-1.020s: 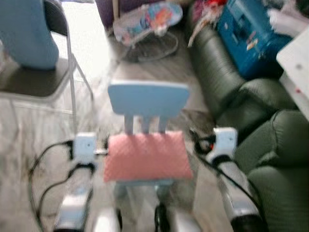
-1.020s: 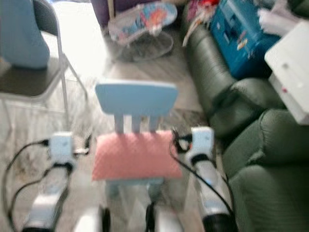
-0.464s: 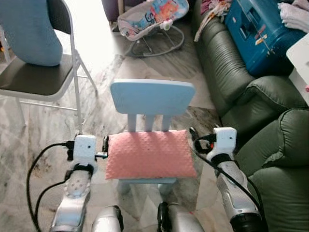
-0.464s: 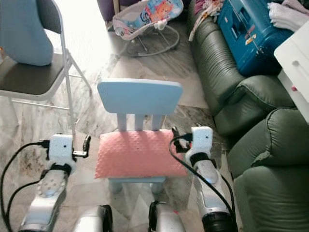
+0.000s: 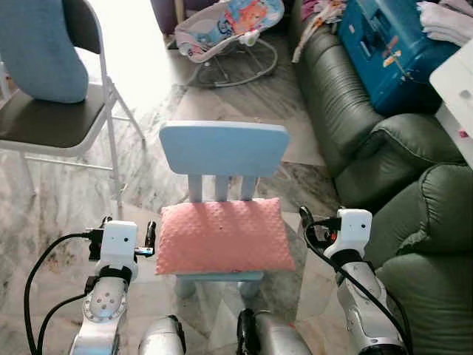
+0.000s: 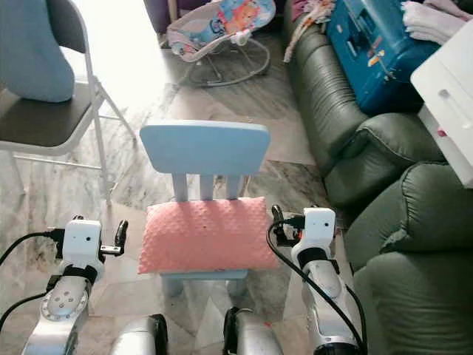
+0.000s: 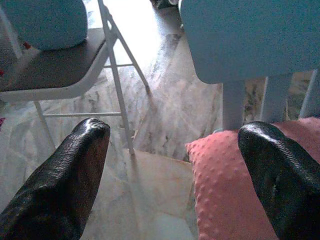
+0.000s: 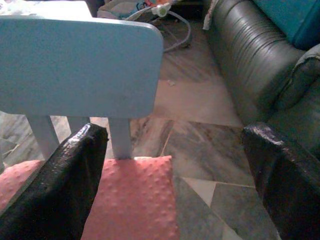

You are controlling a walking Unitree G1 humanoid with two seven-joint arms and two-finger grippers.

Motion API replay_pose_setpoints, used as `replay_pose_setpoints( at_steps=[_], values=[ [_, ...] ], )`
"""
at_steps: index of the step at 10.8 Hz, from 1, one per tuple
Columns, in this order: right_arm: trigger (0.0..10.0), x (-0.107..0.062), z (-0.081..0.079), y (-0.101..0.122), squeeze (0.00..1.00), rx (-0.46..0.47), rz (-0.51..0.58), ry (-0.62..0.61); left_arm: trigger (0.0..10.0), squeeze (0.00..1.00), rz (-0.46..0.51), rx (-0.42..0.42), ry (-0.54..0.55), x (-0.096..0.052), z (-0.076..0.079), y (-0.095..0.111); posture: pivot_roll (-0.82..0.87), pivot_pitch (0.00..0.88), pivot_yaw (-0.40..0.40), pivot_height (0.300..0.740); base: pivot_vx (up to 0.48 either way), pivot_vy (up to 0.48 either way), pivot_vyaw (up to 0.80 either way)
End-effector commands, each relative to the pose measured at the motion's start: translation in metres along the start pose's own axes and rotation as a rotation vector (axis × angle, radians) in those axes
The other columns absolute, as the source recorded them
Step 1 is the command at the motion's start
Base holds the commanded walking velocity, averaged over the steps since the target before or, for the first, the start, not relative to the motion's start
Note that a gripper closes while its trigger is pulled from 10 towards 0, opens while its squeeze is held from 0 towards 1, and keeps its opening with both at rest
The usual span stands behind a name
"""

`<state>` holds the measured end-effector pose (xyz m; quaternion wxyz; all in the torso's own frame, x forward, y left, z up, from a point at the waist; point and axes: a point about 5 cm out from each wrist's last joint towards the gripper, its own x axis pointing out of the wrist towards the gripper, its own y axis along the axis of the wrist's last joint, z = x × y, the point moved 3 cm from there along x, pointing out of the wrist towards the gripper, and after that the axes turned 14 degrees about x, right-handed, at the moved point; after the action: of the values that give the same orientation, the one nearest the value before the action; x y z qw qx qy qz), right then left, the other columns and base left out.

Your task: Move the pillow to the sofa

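Observation:
A pink dimpled pillow (image 5: 222,235) lies flat on the seat of a small light-blue child's chair (image 5: 224,148) right in front of me. My left gripper (image 7: 175,165) is open at the pillow's left end, one finger (image 7: 280,180) just beside its edge and the other above the floor. My right gripper (image 8: 175,170) is open at the pillow's right end, one finger (image 8: 75,175) just beside the pillow (image 8: 135,200) and the other towards the sofa. Neither gripper holds anything. The dark green leather sofa (image 5: 384,155) runs along my right side.
A blue suitcase (image 5: 384,52) and clothes lie on the sofa's far end. A white unit (image 5: 458,81) juts in at the right edge. A folding chair (image 5: 52,126) with a light-blue cushion stands at left, a baby bouncer (image 5: 222,29) behind. The floor is marble.
The blurred view has steadied and shifted slightly. Both grippers sit a little lower and further out from the pillow's ends than before. The pillow has stayed on the chair.

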<state>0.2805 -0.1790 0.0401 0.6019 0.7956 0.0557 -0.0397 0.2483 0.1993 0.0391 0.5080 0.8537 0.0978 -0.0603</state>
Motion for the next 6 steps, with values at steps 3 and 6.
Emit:
replay_pose_setpoints(
  at_steps=[3, 6],
  values=[
    [10.0, 0.007, 0.003, 0.004, 0.0, 0.008, 0.054, -0.046, 10.0, 0.0, 0.039, 0.016, 0.023, 0.016, -0.005, 0.018, 0.0, 0.081, 0.017, 0.74, 0.0, 0.0, 0.0],
    [10.0, 0.007, 0.004, 0.011, 0.0, 0.011, 0.097, -0.062, 10.0, 0.0, 0.157, 0.076, -0.009, 0.042, -0.007, 0.05, -0.03, 0.052, 0.073, 0.74, 0.0, 0.0, 0.0]
  ],
)
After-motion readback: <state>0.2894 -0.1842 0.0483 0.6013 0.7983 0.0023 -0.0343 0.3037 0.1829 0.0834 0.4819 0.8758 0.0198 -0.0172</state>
